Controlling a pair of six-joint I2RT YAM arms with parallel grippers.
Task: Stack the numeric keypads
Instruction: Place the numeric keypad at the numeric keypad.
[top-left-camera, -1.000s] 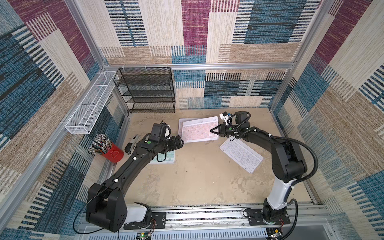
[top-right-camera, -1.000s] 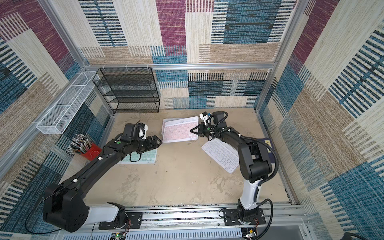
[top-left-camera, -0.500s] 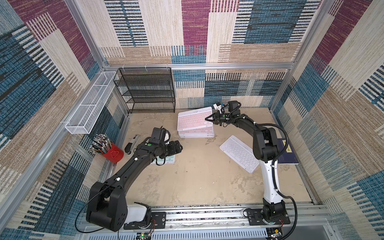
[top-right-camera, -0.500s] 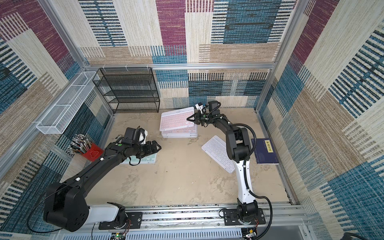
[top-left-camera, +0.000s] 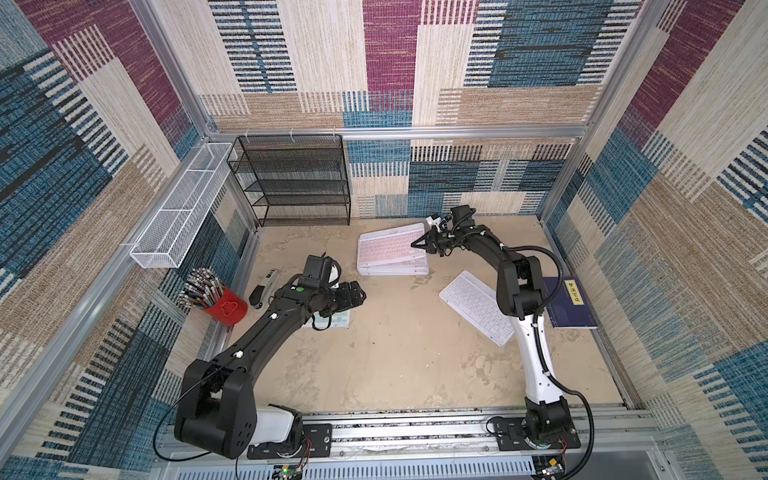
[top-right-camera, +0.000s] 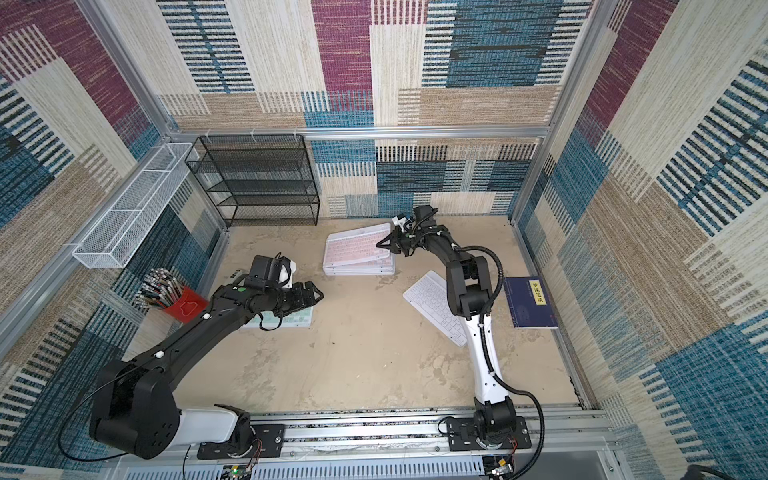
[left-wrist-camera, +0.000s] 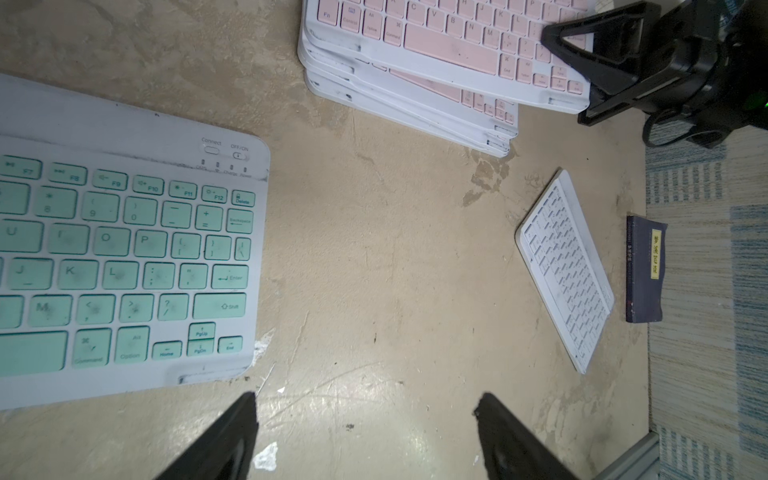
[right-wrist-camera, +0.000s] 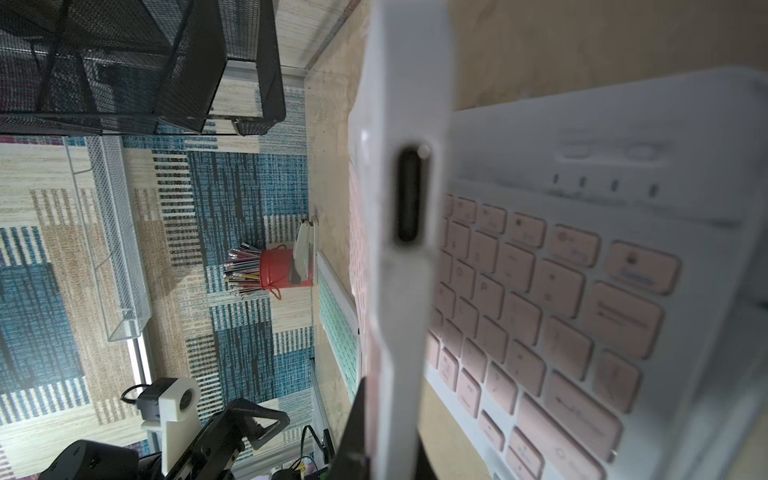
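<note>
A stack of white-framed keypads (top-left-camera: 392, 270) (top-right-camera: 359, 269) lies at the back middle of the table. Its uppermost lying keypad has pink keys (right-wrist-camera: 561, 291). Just over it hangs another pink keypad (top-left-camera: 388, 245) (top-right-camera: 357, 247) (left-wrist-camera: 449, 45), tilted with its gripped end raised. My right gripper (top-left-camera: 417, 244) (top-right-camera: 382, 245) (right-wrist-camera: 390, 453) is shut on that end. A mint green keypad (left-wrist-camera: 124, 249) (top-right-camera: 297, 318) lies flat at the left. My left gripper (top-left-camera: 359, 296) (left-wrist-camera: 365, 399) hovers open beside its end, holding nothing. A white keypad (top-left-camera: 476, 306) (left-wrist-camera: 565, 270) lies at an angle on the right.
A dark blue book (top-left-camera: 571, 303) lies by the right wall. At the left stand a stapler (top-left-camera: 264, 289) and a red cup of pens (top-left-camera: 222, 307). A black mesh shelf (top-left-camera: 297, 183) fills the back left corner, and a white wire basket (top-left-camera: 183, 208) hangs on the left wall.
My right arm has swung toward the back, carrying the pink keypad over the stack, where it now hangs slightly lower. My left gripper has shifted a little toward the front.
</note>
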